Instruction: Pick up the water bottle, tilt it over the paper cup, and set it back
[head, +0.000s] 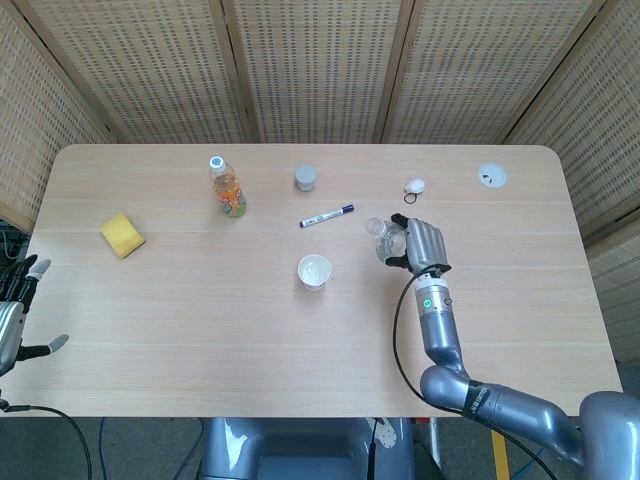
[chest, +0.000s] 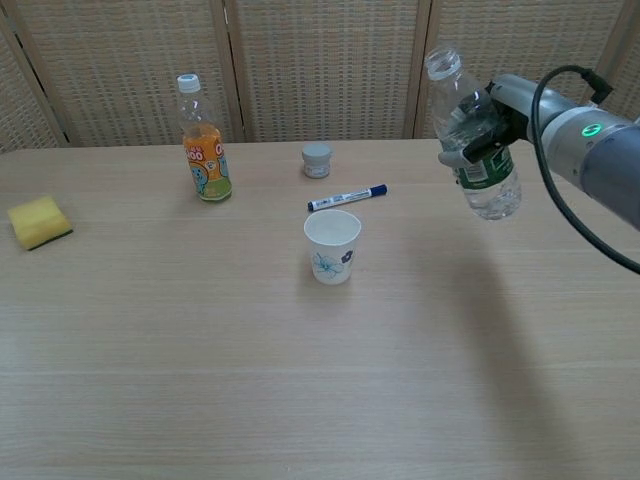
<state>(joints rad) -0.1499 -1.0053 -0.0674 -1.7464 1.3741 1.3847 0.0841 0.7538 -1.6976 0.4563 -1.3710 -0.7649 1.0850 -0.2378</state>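
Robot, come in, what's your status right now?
Right hand holds water bottle aloft, near upright, right of paper cup. Left hand idle at table edge, holding nothing. Marker lies behind cup.

Clear glossy plastic water bottle (chest: 470, 150), matt wood table (chest: 200, 350)
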